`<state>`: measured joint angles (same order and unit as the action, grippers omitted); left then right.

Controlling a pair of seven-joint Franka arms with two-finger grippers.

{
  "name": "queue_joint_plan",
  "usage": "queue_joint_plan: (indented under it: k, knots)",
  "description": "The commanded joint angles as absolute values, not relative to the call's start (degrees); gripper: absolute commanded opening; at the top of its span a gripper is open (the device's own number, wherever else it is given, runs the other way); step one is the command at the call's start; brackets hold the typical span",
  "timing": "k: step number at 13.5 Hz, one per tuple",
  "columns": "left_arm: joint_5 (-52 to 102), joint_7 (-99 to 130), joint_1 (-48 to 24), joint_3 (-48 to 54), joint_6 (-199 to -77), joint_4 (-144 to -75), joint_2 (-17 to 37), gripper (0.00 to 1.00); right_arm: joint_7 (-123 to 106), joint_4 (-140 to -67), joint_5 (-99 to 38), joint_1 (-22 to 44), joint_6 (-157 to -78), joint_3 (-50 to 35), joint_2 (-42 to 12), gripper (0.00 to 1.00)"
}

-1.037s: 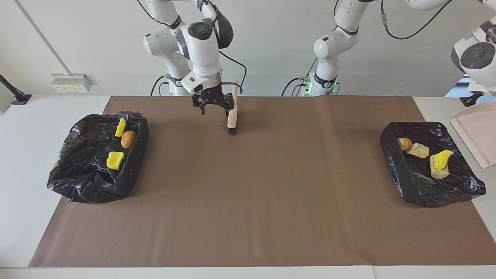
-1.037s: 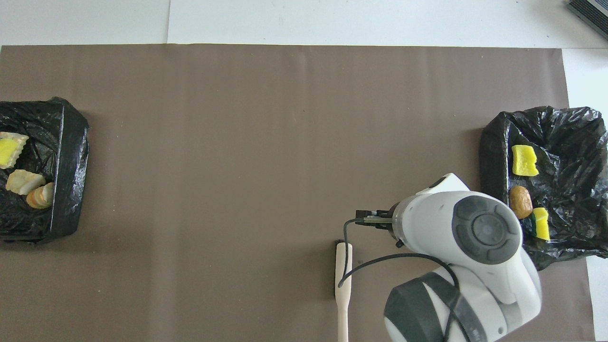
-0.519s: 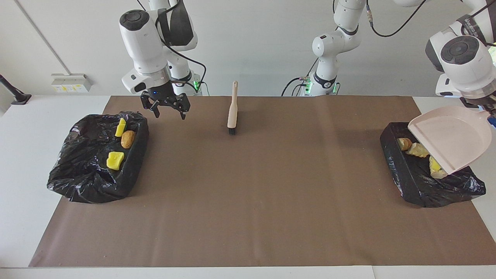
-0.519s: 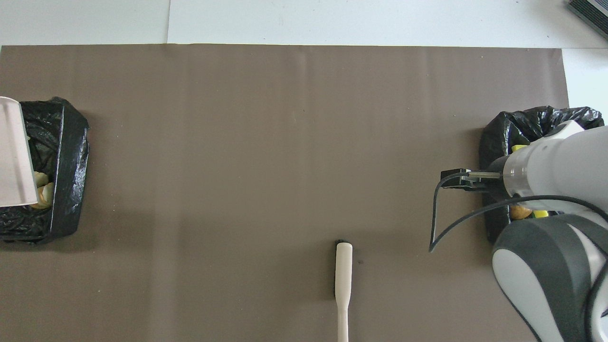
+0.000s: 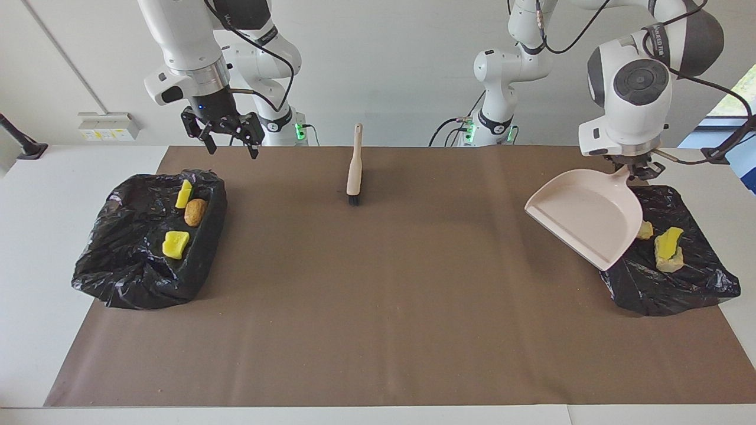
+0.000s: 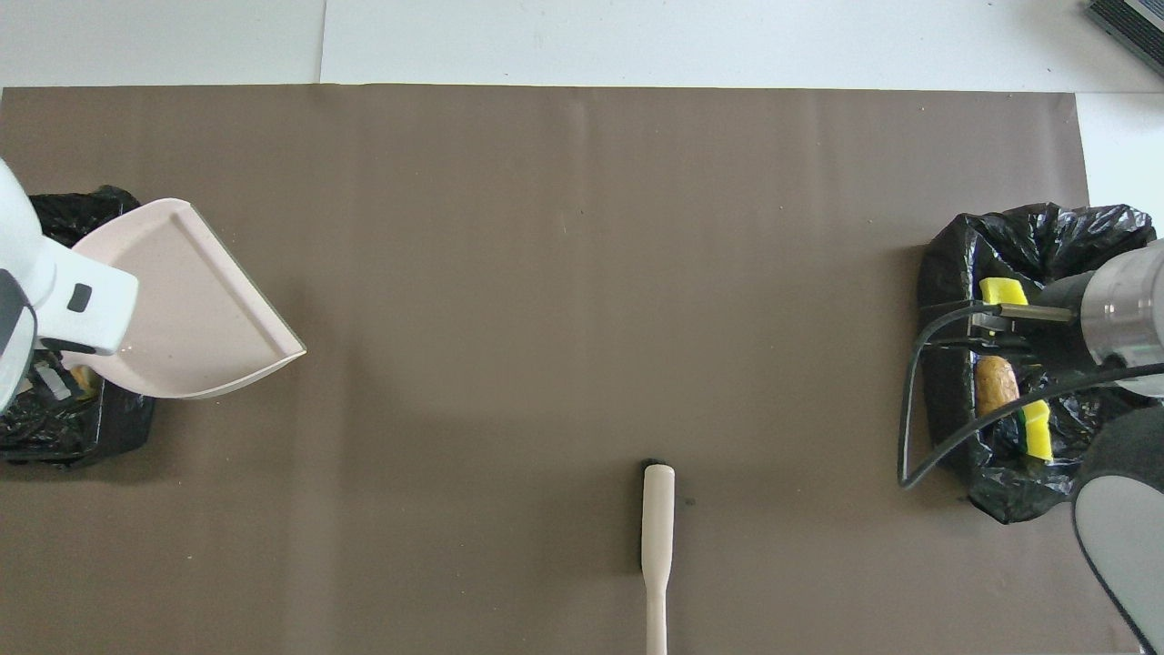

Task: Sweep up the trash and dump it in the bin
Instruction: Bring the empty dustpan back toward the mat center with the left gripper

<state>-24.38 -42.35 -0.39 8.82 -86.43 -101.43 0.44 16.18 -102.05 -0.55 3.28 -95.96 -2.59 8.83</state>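
White wall, white counter (image 5: 35, 248) w/ a brown mat (image 5: 390, 307); I've got two black-bagged bins, one per end. Right gripper (image 5: 223, 131) hangs empty over the right-end bin (image 5: 127, 265), fingers spread. Left gripper (image 5: 641, 168) has fingers closed on the pink dustpan (image 5: 585, 215), tilted over the left-end bin (image 5: 685, 283), moving empty toward mid-mat. Trash: 3 scraps (image 5: 176, 244) in the right-end bin; I count 2 visible in the other, rest prob hidden by the pan. One brush (image 5: 354, 171) lies mid-mat, close to the robots.

a brown mat (image 5: 378, 307) covers the table (image 5: 35, 248); on it lie two black-lined bins (image 5: 147, 248) (image 5: 679, 283) and a brush (image 5: 354, 168).
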Motion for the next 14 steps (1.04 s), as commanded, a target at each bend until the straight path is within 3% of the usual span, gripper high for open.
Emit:
queue_joint_plan:
  k: [1,7,11,14]
  knots:
    - [-15.5,-29.5,-6.1,7.9,-85.1,-100.9,-0.4,0.0,14.2,-96.8,0.3,2.5,-90.8,-1.9,7.7,1.0]
    - [-4.6,-8.6,-17.0,7.9,-89.6,-95.5,5.7,0.0,4.8,-90.9,0.8,2.9,-84.6,3.5,7.0,1.0]
    - [-3.4,10.2,-27.1,7.8,-90.3,-82.5,19.7,0.0,4.4,-90.9,0.7,5.0,-85.2,6.7,6.4,1.0]
    - [-3.4,17.5,-31.5,7.3,-93.0,-75.6,26.2,0.0,4.7,-91.4,0.5,5.2,-85.3,6.6,7.0,1.0]
